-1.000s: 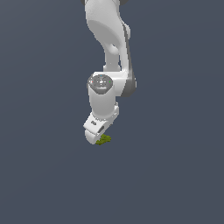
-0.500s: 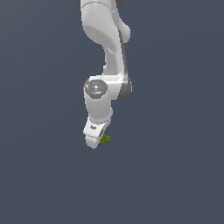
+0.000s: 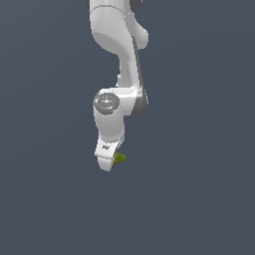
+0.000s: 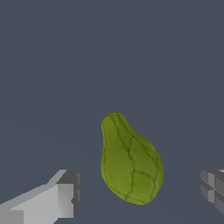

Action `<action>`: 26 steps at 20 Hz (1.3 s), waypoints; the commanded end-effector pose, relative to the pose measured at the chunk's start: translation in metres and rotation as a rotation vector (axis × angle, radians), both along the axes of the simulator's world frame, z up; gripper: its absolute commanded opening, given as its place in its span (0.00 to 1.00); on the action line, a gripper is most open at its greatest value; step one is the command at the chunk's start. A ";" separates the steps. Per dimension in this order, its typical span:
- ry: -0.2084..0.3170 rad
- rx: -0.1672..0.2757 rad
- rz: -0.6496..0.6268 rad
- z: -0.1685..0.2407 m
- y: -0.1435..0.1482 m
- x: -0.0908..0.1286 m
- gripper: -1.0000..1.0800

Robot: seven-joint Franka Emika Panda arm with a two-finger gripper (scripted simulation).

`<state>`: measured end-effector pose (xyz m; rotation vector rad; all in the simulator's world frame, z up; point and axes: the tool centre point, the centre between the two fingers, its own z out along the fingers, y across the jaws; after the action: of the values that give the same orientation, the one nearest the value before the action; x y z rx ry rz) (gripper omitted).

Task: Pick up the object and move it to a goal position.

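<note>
The object (image 4: 130, 162) is an olive-green, pear-shaped lump with darker creases, lying on the flat grey surface. In the wrist view it sits between my two fingers (image 4: 61, 197), with clear gaps on both sides, so nothing touches it. My gripper (image 4: 140, 192) is open. In the exterior view only a small green edge of the object (image 3: 120, 159) peeks out beside the white hand; the gripper (image 3: 110, 163) hangs low over it and hides most of it. The fingertips are not visible from there.
The white arm (image 3: 117, 60) comes down from the top of the exterior view. A plain dark grey surface (image 3: 199, 199) surrounds it on all sides.
The arm has shifted slightly toward the exterior view's left and lowered a little over the object. The object has stayed where it was.
</note>
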<state>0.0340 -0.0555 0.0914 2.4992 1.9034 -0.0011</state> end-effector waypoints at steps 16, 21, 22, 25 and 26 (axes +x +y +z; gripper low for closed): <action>0.000 0.000 0.012 -0.047 0.000 -0.001 0.96; 0.000 0.000 0.012 -0.051 0.000 0.000 0.00; 0.000 0.000 0.012 -0.051 0.000 0.000 0.00; 0.000 0.000 0.012 -0.051 0.000 0.000 0.00; 0.000 0.000 0.012 -0.051 0.000 0.000 0.00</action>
<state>0.0343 -0.0559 0.0412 2.4882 1.9172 -0.0001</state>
